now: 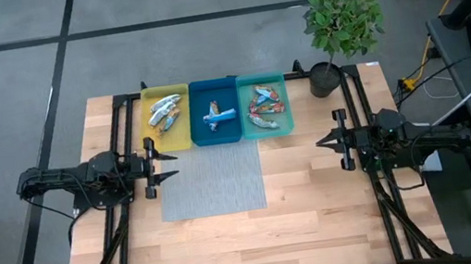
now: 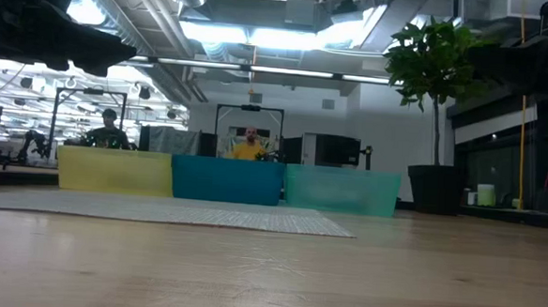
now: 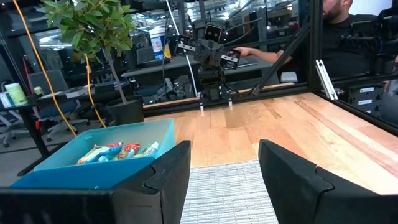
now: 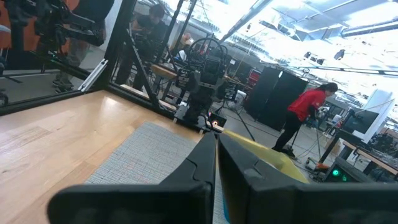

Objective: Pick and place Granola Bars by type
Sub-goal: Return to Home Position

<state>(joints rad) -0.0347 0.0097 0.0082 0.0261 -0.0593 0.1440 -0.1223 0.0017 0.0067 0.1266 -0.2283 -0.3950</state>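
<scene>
Three trays stand side by side at the table's far edge: yellow (image 1: 166, 121), blue (image 1: 216, 127) and teal (image 1: 280, 105). Granola bars lie inside each one: pale tan and blue ones (image 1: 164, 112) in the yellow tray, blue ones (image 1: 218, 115) in the blue tray, red-orange and teal ones (image 1: 265, 103) in the teal tray. My left gripper (image 1: 168, 164) hovers open at the left edge of the grey mat (image 1: 210, 181). My right gripper (image 1: 320, 143) is shut, right of the mat. Neither holds anything. The left wrist view shows the bars (image 3: 118, 151) in the teal tray.
A potted plant (image 1: 329, 71) stands at the far right corner next to the teal tray. The black frame rails (image 1: 122, 121) run along both sides of the table. Bare wood (image 1: 234, 245) lies nearer than the mat. People show in the room beyond.
</scene>
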